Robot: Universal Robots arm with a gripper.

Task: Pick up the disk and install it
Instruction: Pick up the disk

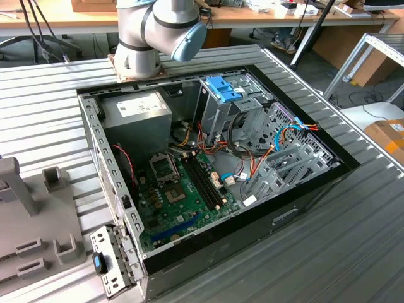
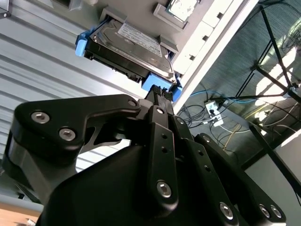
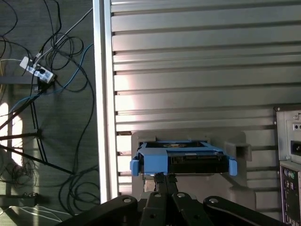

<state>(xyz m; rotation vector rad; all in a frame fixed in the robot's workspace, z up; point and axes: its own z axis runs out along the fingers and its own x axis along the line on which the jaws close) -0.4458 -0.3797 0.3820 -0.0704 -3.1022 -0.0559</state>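
Pick-up step in hand, to judge by the scene; install not yet begun. Claw (image 2: 161, 94) closed, tips empty, just at the middle of the blue end tab of the disk (image 2: 131, 44), as best can be told in both wrist views. Disk just ahead of the tips, label up, seated in a grey holder (image 3: 235, 141) on the slatted table (image 3: 197, 56), blue rails along both long sides. Next move likely calls for a firm, square hold on that tab and a straight draw clear of the holder, with no twist to jam the rails. Tight close in: holder walls snug on either flank of the disk. Close to one side of the claw, the table's edge rail (image 3: 99, 94), then a drop to a floor strewn with cables (image 3: 55, 49); little margin that way. To the other side, a corner of the computer case (image 3: 288, 160), near the holder but apart from it. Beyond the disk, a wide run of bare slats, the best open room. In the exterior view, case open on top, a silver cage (image 1: 218, 113) with a blue clip (image 1: 224, 88) standing among wires and metal brackets: a cramped place, hard edges all round.
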